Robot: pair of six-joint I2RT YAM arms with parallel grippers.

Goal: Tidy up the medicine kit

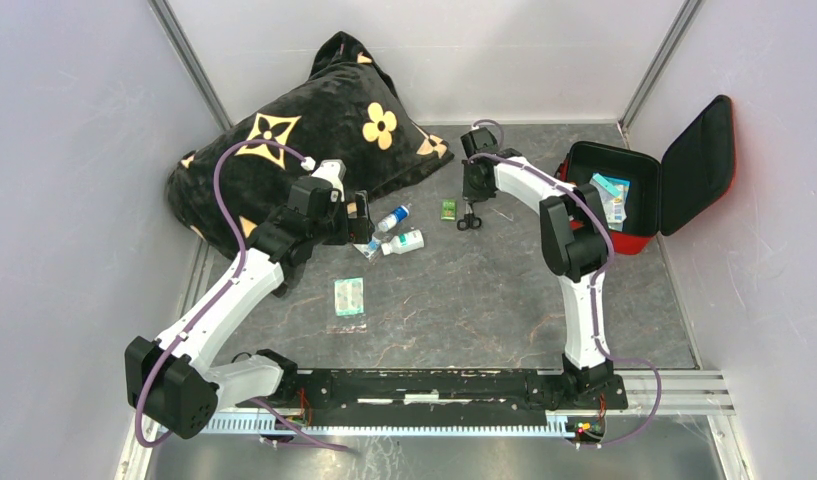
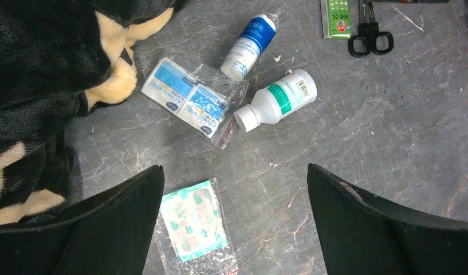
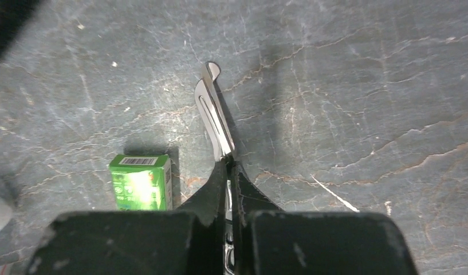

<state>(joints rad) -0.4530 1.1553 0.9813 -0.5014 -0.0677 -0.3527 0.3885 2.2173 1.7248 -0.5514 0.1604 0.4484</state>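
The red medicine kit (image 1: 624,205) lies open at the right of the top view, black lid (image 1: 699,165) up, with a few packets inside. My right gripper (image 1: 471,200) is shut on the scissors (image 1: 469,221), low over the table; the right wrist view shows the fingers (image 3: 229,166) pinching the metal blades (image 3: 214,112), beside a green box (image 3: 141,182). My left gripper (image 2: 234,172) is open and empty above the table, by a teal plaster bag (image 2: 194,220). Ahead of it lie a bag of gauze packets (image 2: 188,103), a blue bottle (image 2: 248,46) and a white green-label bottle (image 2: 277,98).
A black pillow with gold flowers (image 1: 294,140) fills the back left, touching my left arm; it also shows in the left wrist view (image 2: 48,57). Grey walls enclose the table on three sides. The green box (image 1: 449,209) sits just left of the scissors.
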